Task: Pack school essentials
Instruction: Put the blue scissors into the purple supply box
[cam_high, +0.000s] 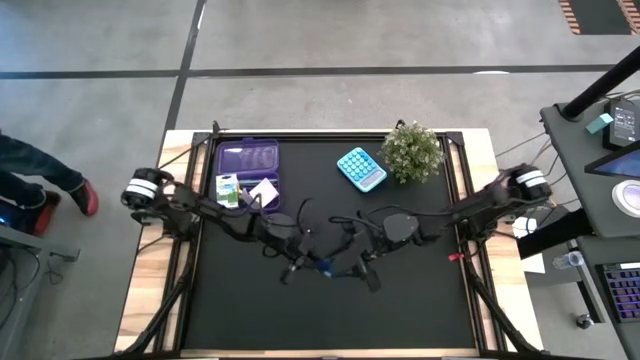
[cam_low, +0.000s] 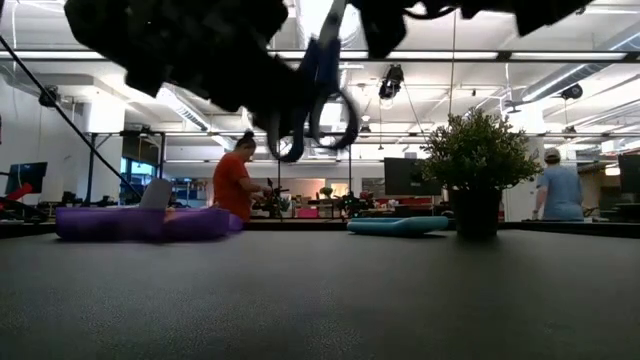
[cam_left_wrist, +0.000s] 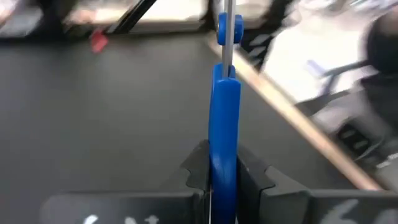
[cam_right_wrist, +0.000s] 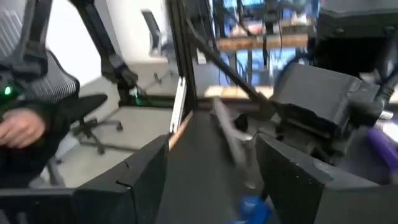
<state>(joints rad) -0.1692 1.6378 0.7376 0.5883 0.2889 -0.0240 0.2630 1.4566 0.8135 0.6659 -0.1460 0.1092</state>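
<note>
The blue-handled scissors hang in the air over the middle of the mat, between both arms. My left gripper is shut on them. My right gripper is open, and in its wrist view its fingers stand wide on either side of the grey blades without touching. The low view shows the scissors' loops well above the table. A green-white pack and a pale paper square lie by the purple case. A small red fitting sits on the frame at the mat's right edge. My left gripper pinches the scissors' blue handle between its two fingers, with the handle edge-on to them. The blades point straight away from the gripper, along the fingers. The scissors are lifted clear of the table.
A leafy potted plant and a teal keypad device stand at the far right of the mat. The purple case sits far left. The near half of the black mat is bare. People show in the room beyond the table.
</note>
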